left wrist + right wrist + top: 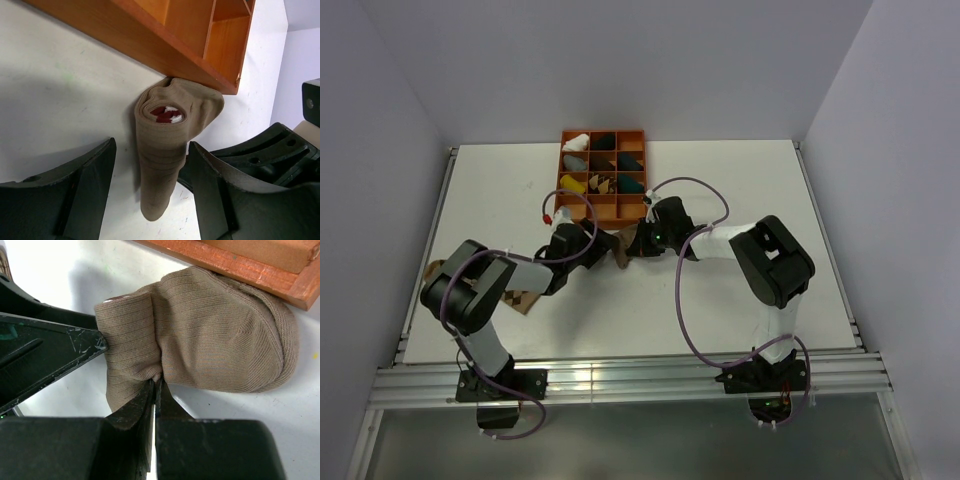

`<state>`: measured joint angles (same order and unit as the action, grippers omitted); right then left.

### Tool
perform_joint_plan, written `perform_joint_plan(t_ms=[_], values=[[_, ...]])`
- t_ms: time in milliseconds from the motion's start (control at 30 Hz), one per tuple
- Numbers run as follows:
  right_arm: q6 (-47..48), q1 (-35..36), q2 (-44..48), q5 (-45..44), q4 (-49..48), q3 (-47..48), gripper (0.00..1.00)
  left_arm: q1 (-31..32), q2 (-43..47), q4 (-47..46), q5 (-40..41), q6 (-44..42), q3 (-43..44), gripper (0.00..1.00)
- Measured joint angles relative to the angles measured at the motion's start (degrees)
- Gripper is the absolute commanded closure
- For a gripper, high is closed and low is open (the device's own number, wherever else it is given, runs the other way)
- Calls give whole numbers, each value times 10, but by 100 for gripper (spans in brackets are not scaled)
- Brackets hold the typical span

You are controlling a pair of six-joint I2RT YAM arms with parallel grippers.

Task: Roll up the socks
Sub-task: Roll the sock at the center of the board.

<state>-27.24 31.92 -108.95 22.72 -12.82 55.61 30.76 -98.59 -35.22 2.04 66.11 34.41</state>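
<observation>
The tan sock (pixel 210 330) lies half rolled on the surface (pixel 60 90) at the tray's (pixel 150 45) 6 o'clock edge. Right jaws pinch its fabric, closed; left jaws stand open astride the roll. Close left squarely, holding the wrap tight.

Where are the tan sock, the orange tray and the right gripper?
tan sock (pixel 159 150): left wrist view, on its ribbed middle.
orange tray (pixel 604 209): top view, on a bare near compartment.
right gripper (pixel 156 386): right wrist view, between its closed fingertips.

Left claw (pixel 152 146) wide, right claw (pixel 156 383) tight.
</observation>
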Motion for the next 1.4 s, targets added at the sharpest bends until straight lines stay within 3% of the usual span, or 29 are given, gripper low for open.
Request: perform_joint_plan(t_ms=[300,400,500,667,800,1100,1400], values=[[-1,0,0,2,0,0,99,-1,-38,-37,-20,3,14,47],[-2,-1,0,3,0,0,99,-1,-46,-43,-25,7,16,58],[-2,-1,0,5,0,0,97,-2,-52,-41,-28,7,18,80],[-1,-1,14,3,0,-13,88,-3,-52,17,-38,-2,51,94],[5,-1,49,-10,2,-47,70,1,-43,121,-41,-23,101,95],[60,63,181,-123,-6,-156,47,31,-5,357,16,-66,177,95],[147,190,228,-246,-123,-200,40,43,-5,426,21,-72,205,95]])
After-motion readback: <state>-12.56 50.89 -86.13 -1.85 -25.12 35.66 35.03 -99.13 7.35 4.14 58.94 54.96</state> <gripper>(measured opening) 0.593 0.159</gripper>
